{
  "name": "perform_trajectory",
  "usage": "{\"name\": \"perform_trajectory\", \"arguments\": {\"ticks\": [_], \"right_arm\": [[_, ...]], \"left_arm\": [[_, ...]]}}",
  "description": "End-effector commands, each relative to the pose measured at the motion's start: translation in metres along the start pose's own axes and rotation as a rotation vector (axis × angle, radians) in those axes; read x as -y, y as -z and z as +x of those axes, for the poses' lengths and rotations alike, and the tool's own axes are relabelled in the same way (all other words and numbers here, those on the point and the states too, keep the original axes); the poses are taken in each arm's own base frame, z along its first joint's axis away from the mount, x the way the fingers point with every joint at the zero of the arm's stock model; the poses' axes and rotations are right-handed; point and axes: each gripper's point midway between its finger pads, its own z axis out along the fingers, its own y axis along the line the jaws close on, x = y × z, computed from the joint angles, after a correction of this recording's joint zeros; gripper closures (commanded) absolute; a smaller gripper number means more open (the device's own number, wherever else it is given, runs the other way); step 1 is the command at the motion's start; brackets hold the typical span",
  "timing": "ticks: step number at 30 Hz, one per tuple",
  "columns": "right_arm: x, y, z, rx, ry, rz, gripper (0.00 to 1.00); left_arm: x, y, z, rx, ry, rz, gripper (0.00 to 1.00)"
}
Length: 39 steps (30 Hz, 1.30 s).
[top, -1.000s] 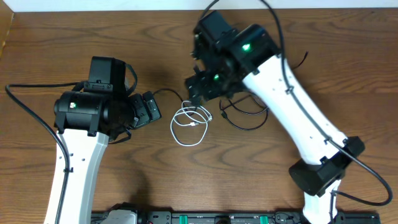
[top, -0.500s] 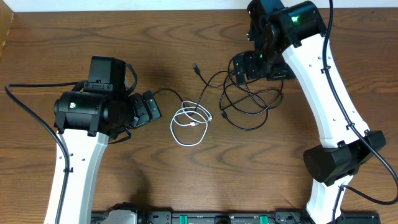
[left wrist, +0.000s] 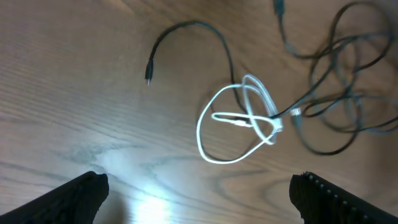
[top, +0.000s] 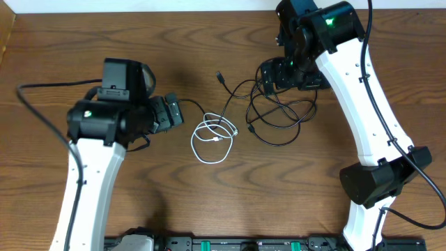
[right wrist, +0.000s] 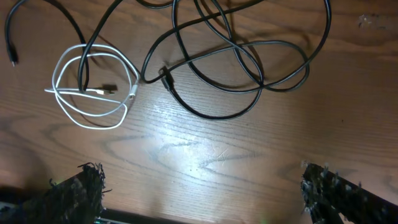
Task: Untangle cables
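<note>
The cables lie mid-table. A short white cable (top: 212,139) is coiled in loops, and a black cable (top: 226,104) runs through it. Right of the coil several black cables (top: 282,118) overlap in loose loops. My left gripper (top: 174,113) stands open just left of the white coil, holding nothing. In the left wrist view the white coil (left wrist: 239,124) lies ahead of the wide-apart fingertips (left wrist: 84,194). My right gripper (top: 282,73) hangs open over the far side of the black loops. In the right wrist view the black tangle (right wrist: 249,68) and white coil (right wrist: 93,87) lie beyond the bare fingers (right wrist: 78,190).
A black rail with green connectors (top: 244,245) runs along the near table edge. The left arm's thick black wire (top: 35,118) loops out to the left. The table's far edge (top: 139,12) meets a white wall.
The right arm moved right from just beyond the white coil to over the far side of the black loops. The left arm has since shifted slightly toward the coil. Both grippers stayed open.
</note>
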Motion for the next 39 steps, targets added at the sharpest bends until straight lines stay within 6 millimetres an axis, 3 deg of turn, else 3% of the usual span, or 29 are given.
{"name": "perform_trajectory", "arguments": {"ticks": [1, 10, 17, 25, 28, 30, 34, 36, 37, 39], "right_arm": [[0.000, 0.003, 0.001, 0.010, -0.009, 0.004, 0.01], [0.000, 0.003, 0.001, 0.010, -0.010, 0.004, 0.01], [0.000, 0.003, 0.001, 0.010, -0.009, 0.004, 0.01], [0.000, 0.003, 0.001, 0.010, -0.009, 0.004, 0.01], [0.000, 0.003, 0.001, 0.010, -0.009, 0.004, 0.01], [0.000, 0.003, 0.001, 0.010, -0.009, 0.004, 0.01], [0.000, 0.003, 0.001, 0.010, -0.009, 0.004, 0.01], [0.000, 0.003, 0.001, 0.010, -0.009, 0.004, 0.01], [0.000, 0.003, 0.001, 0.010, -0.009, 0.004, 0.01], [0.000, 0.003, 0.001, 0.010, -0.009, 0.004, 0.01]], "left_arm": [[-0.005, -0.031, 0.011, -0.105, -0.085, -0.016, 0.02], [0.026, -0.082, 0.041, -0.349, -0.495, 0.260, 0.02], [0.027, -0.130, 0.049, -0.464, -0.503, 0.318, 0.02], [0.021, -0.171, 0.051, -0.508, -0.487, 0.312, 0.30], [0.021, -0.178, 0.049, -0.503, -0.488, 0.313, 0.31], [0.022, -0.179, 0.047, -0.494, -0.484, 0.312, 0.38], [0.023, -0.182, 0.042, -0.474, -0.466, 0.308, 0.64], [0.024, -0.182, 0.041, -0.469, -0.445, 0.303, 0.86], [0.025, -0.182, 0.040, -0.468, -0.421, 0.298, 0.92], [0.027, -0.179, 0.035, -0.463, -0.375, 0.288, 0.92]]}}
